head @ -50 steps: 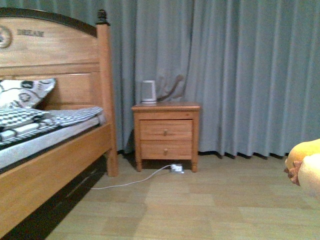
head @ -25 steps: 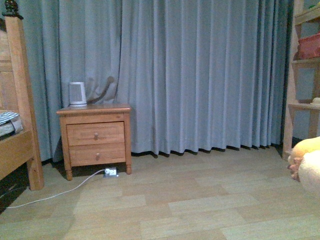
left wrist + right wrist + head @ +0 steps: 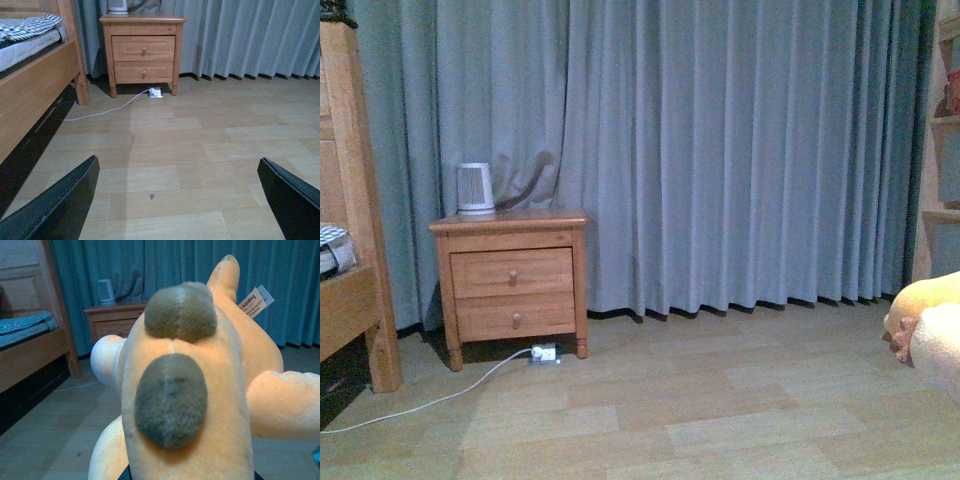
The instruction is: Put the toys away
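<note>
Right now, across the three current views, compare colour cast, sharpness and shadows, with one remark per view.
Front view: soft and slightly hazy, with a cool bluish tint and a dark shadow under the nightstand. Left wrist view: the sharpest, with warm floor tones and deep shadow beneath the bed. Right wrist view: a heavy teal cast and a dim background, and the plush toy is so close it fills the frame.

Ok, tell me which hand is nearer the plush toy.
Right. The plush toy fills that wrist's view, apparently in its grip; the left hand hangs open over floor.

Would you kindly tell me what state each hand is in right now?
Left hand: open, empty.
Right hand: holding the plush toy, its fingers hidden beneath it.
</note>
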